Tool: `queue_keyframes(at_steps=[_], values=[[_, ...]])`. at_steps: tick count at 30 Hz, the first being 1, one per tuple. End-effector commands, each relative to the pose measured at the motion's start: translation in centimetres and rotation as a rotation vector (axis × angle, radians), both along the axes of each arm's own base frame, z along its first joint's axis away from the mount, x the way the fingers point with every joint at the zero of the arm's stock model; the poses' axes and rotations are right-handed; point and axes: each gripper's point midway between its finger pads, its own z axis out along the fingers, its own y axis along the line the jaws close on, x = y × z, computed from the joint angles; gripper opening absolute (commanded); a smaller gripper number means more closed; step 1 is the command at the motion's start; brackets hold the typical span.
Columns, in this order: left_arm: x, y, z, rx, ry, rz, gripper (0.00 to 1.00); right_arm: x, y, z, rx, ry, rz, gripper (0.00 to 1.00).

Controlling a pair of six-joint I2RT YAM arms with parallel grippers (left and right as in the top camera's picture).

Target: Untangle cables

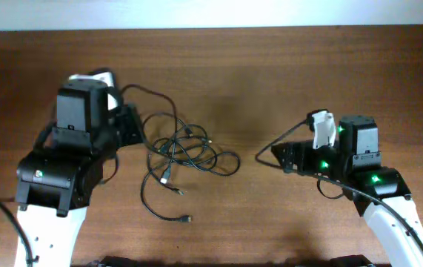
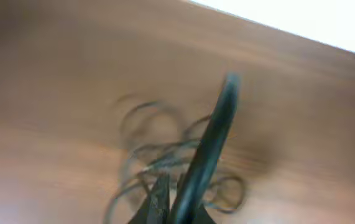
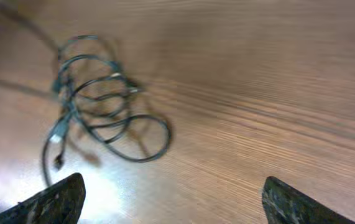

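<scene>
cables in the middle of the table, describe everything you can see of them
The cables are thin black cords with small plugs, looped into a loose tangle flat on the wooden table. Two plug ends trail toward the robot. The left hand sits at the tangle's left side; any grip is unclear. The right hand is apart.

The overhead view is sharp and evenly lit, with only faint, soft shadows on the counter (image 1: 270, 67). Both wrist views are smeared by blur, leaving the cables (image 3: 68, 102) fuzzy. White glare sits beside them, and past the counter's far edge the left wrist view is blown out.
</scene>
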Motion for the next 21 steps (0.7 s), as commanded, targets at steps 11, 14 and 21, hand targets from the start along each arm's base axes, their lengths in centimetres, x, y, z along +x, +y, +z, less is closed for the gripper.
queue_keyframes(at_steps=[11, 14, 21], values=[[-4.0, -16.9, 17.2, -0.608, -0.577, -1.109, 0.0, -4.0, 9.4, -2.7, 0.111, -0.053, 0.663, 0.97], [-2.9, -16.4, 17.2, -0.582, -0.593, -1.047, 0.0, -4.5, 10.2, -4.6, 0.182, 0.026, 0.706, 0.94], [1.9, -13.2, 16.2, -0.605, -0.547, -0.64, 0.0, -6.0, 14.2, -4.1, 0.173, -0.061, 0.849, 0.88]])
